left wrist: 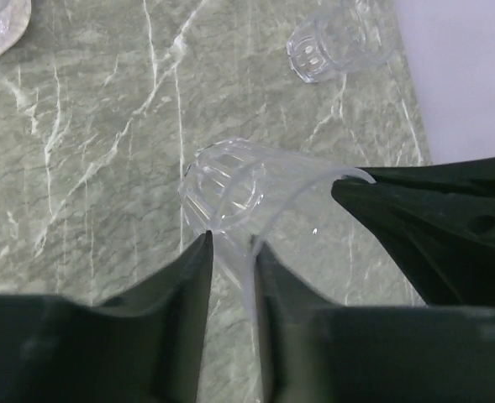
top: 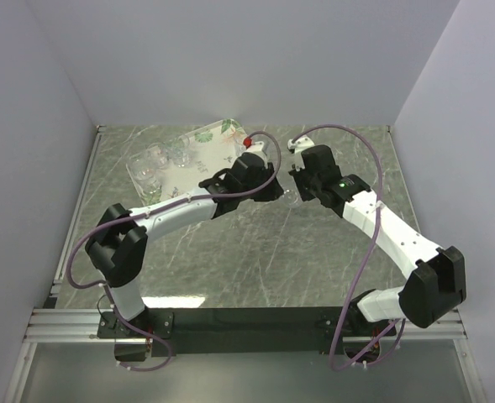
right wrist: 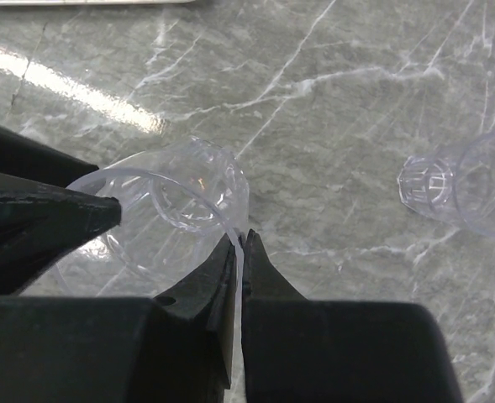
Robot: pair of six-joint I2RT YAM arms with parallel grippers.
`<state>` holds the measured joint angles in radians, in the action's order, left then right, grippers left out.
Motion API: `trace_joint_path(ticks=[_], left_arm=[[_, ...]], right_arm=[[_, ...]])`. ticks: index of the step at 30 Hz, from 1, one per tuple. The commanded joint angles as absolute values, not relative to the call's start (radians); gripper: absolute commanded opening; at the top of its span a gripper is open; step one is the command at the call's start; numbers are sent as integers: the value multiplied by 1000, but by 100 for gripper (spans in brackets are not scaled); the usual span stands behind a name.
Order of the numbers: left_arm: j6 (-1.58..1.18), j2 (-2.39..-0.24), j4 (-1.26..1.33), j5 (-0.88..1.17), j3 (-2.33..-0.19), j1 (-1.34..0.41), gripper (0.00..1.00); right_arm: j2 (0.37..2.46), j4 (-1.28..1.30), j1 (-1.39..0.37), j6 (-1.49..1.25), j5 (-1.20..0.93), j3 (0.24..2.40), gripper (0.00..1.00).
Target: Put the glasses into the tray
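Glass [right wrist: 180, 206] rim pinched by right claw [right wrist: 240, 241]; left claw [left wrist: 233, 245] straddles rim, grip unclear.

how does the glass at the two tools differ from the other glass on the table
The small clear round glass at the tools has its rim pinched by the right tool and straddled by the left tool; the loose clear glass is touched by nothing. The first is tilted, mouth toward the tools; the second lies sideways on the green marbled table. Both have ribbed bases.

At least four clear glasses [top: 151, 167] on leaf-printed tray [top: 223, 139]
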<state>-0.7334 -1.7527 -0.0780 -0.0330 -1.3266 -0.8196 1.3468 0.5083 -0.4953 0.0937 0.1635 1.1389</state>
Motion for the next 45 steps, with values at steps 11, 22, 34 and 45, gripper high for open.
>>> trace_joint_path(ticks=[11,22,34,45], left_arm=[[-577,-1761,-155,-117,-1393,-828,0],[-469,-1640,-172,-147,-1267,-769,0],[-471,-1569,-279,-8,-1267,-450,0],[-417,-1788,-449,20,-1537,-261,0]], right_arm=[[1241,647,-450,362,-303,1235,31],[1123,658,-197,445,-607,1155,65],[1057,505,80,410,-742,925,65],[1035,502,137,413,-810,891,65]])
